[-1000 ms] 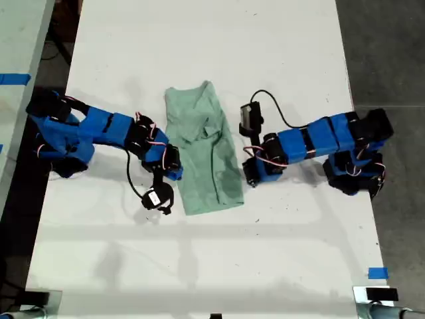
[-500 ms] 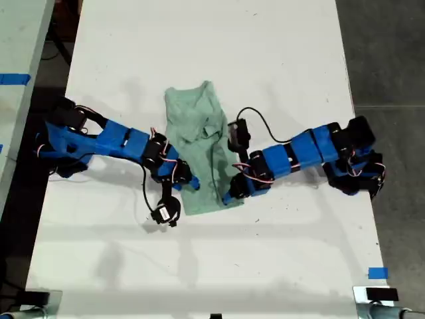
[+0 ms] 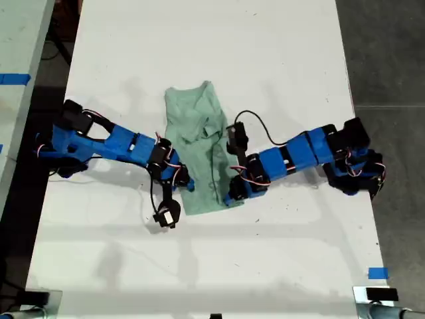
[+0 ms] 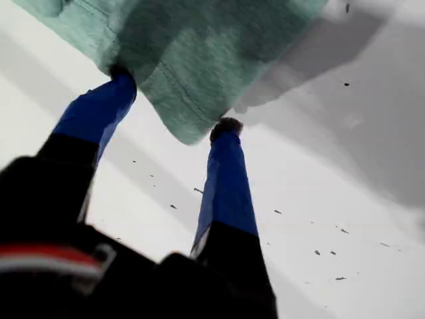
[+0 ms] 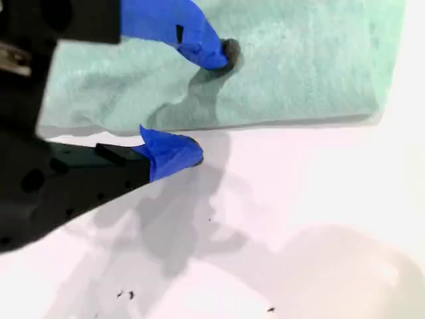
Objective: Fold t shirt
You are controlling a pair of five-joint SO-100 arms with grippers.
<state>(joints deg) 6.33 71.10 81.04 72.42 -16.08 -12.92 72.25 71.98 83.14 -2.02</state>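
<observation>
The pale mint-green t shirt (image 3: 199, 133) lies wrinkled on the white table, folded into a narrow strip with its neckline at the far end. My first gripper (image 3: 229, 198) belongs to the arm on the exterior view's right. It stands open at the shirt's near corner on that side. In the first wrist view the shirt's corner (image 4: 199, 46) sits between the spread fingers of my first gripper (image 4: 174, 98). My second gripper (image 3: 186, 186) is open over the opposite long edge. There, one finger (image 5: 219, 53) of my second gripper (image 5: 211, 103) rests on the shirt (image 5: 299, 60), the other on the table.
The white table (image 3: 279, 60) runs the length of the exterior view, with grey floor (image 3: 392, 53) past its edge on the exterior view's right. A blue tape mark (image 3: 377, 272) sits near the front corner on that side. A black cable (image 3: 259, 123) loops above the first arm.
Both arms have reached inward and toward the front of the table. The grippers went from beside the shirt to its lower edges, one on each side. The shirt has barely shifted.
</observation>
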